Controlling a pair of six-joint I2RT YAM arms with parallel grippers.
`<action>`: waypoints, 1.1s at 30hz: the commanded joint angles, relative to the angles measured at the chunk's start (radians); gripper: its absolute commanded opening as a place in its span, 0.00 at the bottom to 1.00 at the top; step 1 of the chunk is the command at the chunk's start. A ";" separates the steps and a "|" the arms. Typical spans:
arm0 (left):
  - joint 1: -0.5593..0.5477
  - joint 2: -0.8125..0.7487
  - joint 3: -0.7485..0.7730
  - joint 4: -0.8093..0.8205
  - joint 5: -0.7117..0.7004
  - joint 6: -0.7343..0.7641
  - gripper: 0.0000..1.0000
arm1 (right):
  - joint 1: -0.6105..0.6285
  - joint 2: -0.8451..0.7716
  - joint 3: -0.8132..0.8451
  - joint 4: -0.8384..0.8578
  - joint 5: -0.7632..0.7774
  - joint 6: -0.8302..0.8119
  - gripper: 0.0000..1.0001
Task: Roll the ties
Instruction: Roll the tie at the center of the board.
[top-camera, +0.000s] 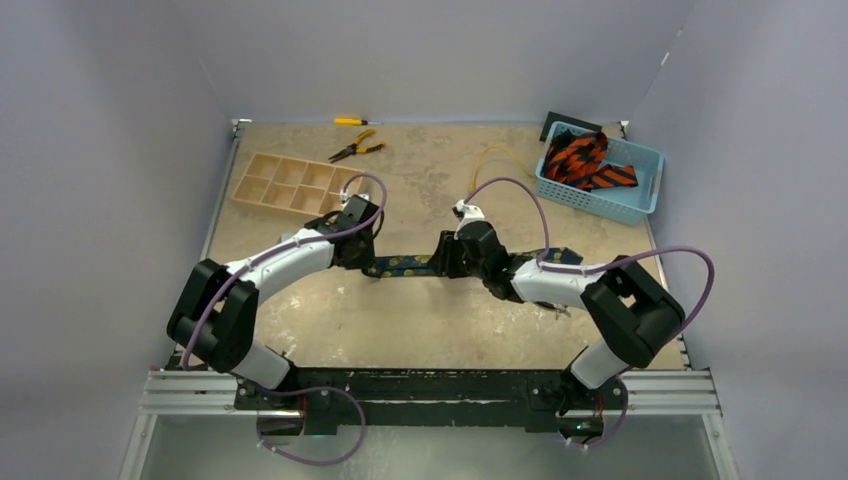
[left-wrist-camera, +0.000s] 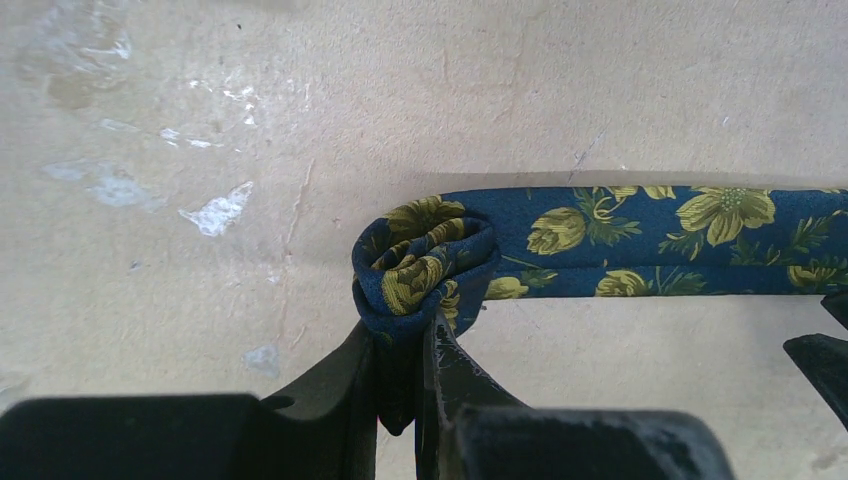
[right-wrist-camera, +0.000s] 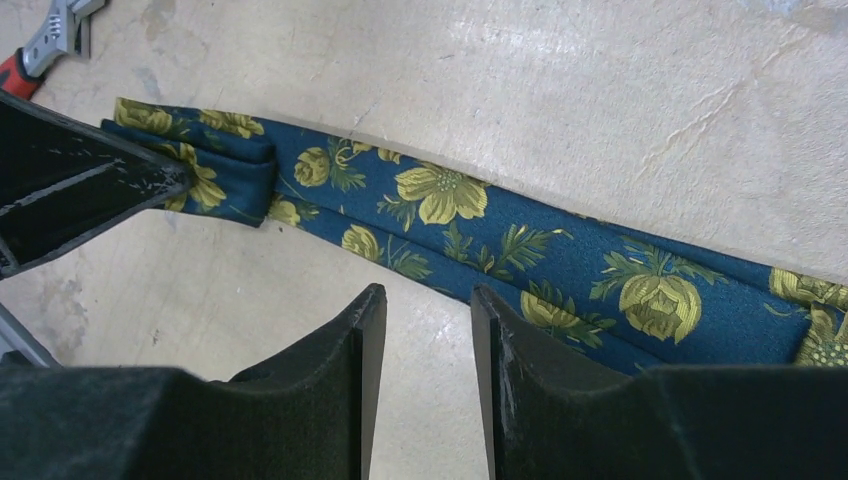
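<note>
A navy tie (top-camera: 405, 266) with yellow-green flowers lies stretched across the middle of the table. Its left end is curled into a small roll (left-wrist-camera: 425, 258). My left gripper (left-wrist-camera: 400, 345) is shut on the fabric of that roll, which hangs down between the fingers. The flat length of the tie (right-wrist-camera: 520, 245) runs to the right. My right gripper (right-wrist-camera: 425, 300) stands open just at the near edge of the tie, with only bare table between its fingers. In the right wrist view the left gripper (right-wrist-camera: 80, 180) shows at the roll (right-wrist-camera: 225, 165). Orange-red ties with black stripes (top-camera: 580, 160) lie in a basket.
The blue basket (top-camera: 640, 195) stands at the back right. A wooden compartment tray (top-camera: 292, 184) sits at the back left, with pliers (top-camera: 355, 150) and a yellow screwdriver (top-camera: 350, 121) behind it. A thin yellow cord (top-camera: 495, 155) loops near the basket. Grey walls close in three sides.
</note>
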 joint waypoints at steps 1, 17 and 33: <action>-0.047 0.010 0.082 -0.112 -0.191 0.007 0.00 | 0.013 -0.004 -0.011 0.063 -0.018 0.011 0.40; -0.072 -0.028 0.120 -0.232 -0.335 -0.070 0.00 | 0.038 0.109 0.045 0.091 0.047 0.089 0.34; -0.072 -0.044 0.075 -0.153 -0.292 -0.084 0.00 | 0.074 0.143 0.193 -0.005 0.060 -0.025 0.45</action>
